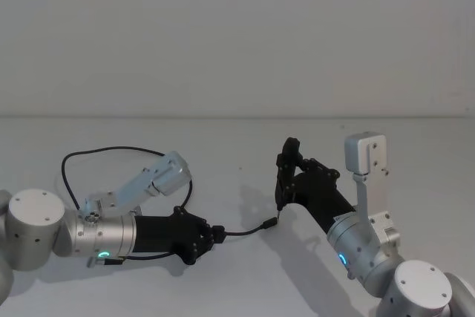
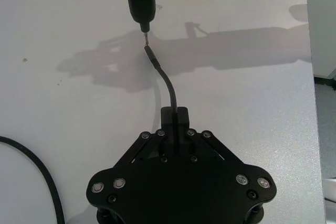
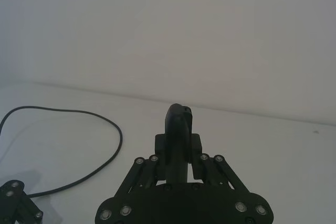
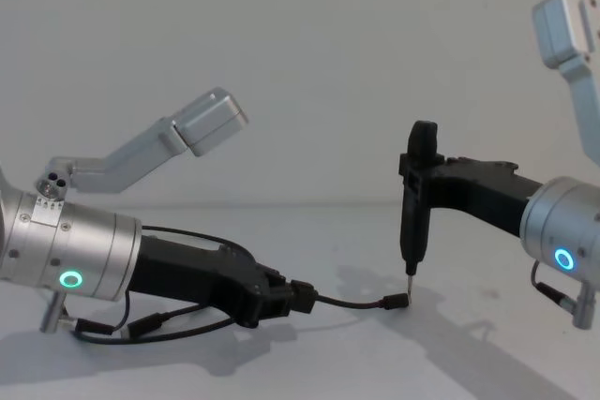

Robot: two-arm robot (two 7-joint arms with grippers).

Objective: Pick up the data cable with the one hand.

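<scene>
While the left gripper point(image 4: 291, 299) has clamped the data cable point(image 4: 352, 303) near its plug, low over the table point(image 1: 237, 287), lifting remains (my guess). Right gripper point(image 4: 417, 185) grips a pin-tipped tool point(image 4: 411, 222); loops trail far left.

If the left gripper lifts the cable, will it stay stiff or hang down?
The cable is thin and lies in loose loops, so it would probably sag and trail. The short end past the left gripper holds a gentle curve, so it seems slightly springy, and likely light.
</scene>
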